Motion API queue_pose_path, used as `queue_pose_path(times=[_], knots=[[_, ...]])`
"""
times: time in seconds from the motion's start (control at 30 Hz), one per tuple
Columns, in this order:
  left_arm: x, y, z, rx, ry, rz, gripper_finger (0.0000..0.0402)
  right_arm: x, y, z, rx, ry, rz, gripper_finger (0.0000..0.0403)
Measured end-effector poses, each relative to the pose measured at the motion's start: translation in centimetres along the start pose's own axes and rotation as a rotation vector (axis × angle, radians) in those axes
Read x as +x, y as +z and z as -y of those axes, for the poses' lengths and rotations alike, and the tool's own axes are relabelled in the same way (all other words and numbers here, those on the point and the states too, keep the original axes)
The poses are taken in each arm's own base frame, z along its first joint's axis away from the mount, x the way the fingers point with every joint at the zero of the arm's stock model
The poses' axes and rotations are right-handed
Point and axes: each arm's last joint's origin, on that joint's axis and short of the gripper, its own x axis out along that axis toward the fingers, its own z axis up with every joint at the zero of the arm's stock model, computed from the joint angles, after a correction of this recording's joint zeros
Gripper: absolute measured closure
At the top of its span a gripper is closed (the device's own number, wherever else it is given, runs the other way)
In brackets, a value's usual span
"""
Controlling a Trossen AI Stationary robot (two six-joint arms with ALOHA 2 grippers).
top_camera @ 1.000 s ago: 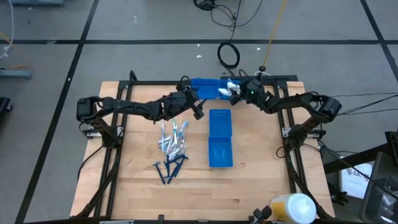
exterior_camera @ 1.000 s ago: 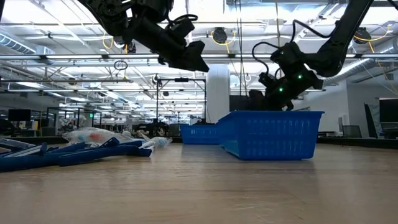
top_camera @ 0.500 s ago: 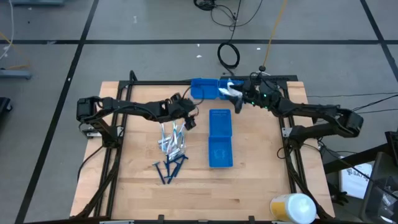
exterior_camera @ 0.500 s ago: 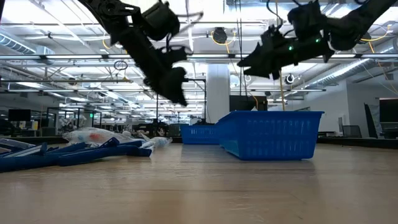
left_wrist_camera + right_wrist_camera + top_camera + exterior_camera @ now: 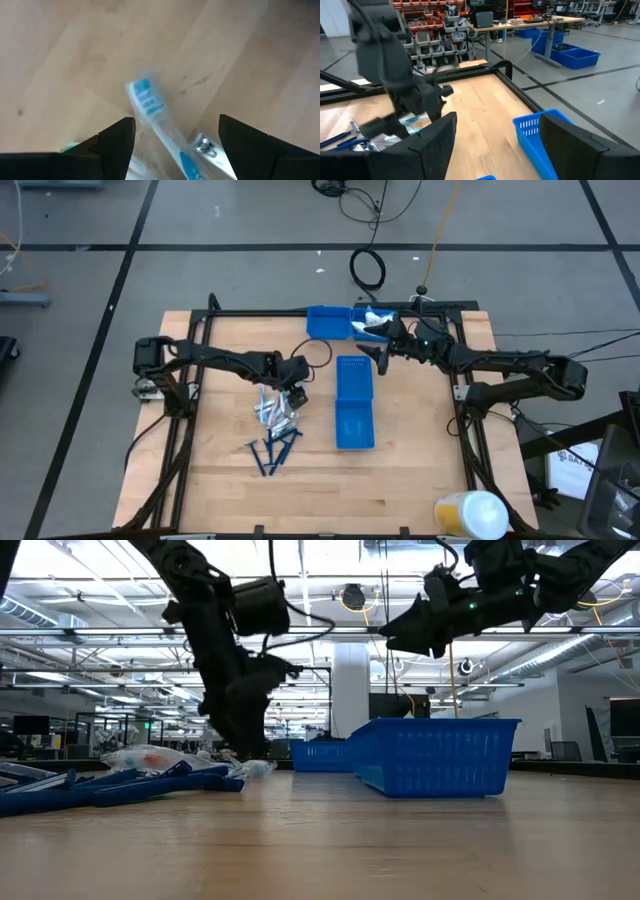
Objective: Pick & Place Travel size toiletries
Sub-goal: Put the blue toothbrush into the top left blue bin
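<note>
Left claw [image 5: 292, 383], fingers spread and empty, hangs over the heap of small white, light-blue and silvery plastic toiletries [image 5: 277, 410] on the wooden desk [image 5: 220, 470], w/ dark blue T-shaped razors [image 5: 272, 450] beside. Wrist view: slim white-and-blue wrapped toothbrush [image 5: 152, 117] lies btwn the fingers. Probably light, stiff, slick wrapper; best pinched mid-shaft. Right claw [image 5: 384, 358], also spread and empty, hovers near the far blue plastic bin [image 5: 330, 323]; second blue bin [image 5: 354, 402] mid-desk.

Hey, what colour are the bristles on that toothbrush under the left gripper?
Light blue, on the toothbrush, clearest in the left wrist view.
</note>
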Motion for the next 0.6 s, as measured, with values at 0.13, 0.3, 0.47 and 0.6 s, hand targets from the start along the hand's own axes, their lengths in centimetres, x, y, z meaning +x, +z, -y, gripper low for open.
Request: queue_pose_path(times=[0.13, 0.3, 0.47, 0.6], knots=[[1.4, -0.3, -0.3, -0.019, 0.053, -0.036, 0.0121, 0.0, 0.0, -0.3, 0.004, 0.011, -0.001, 0.0133], [2.4, -0.3, -1.2, -0.079, 0.099, -0.050, 0.0122, 0.1, 0.0, -0.5, 0.004, 0.019, -0.001, 0.0135], [2.4, -0.2, -1.5, -0.098, 0.049, -0.073, 0.0159, 0.1, 0.0, -0.5, 0.004, 0.020, -0.001, 0.0136], [2.4, -0.2, -1.4, -0.094, 0.035, -0.077, 0.0225, 0.1, 0.0, -0.5, -0.001, 0.020, -0.001, 0.0136]])
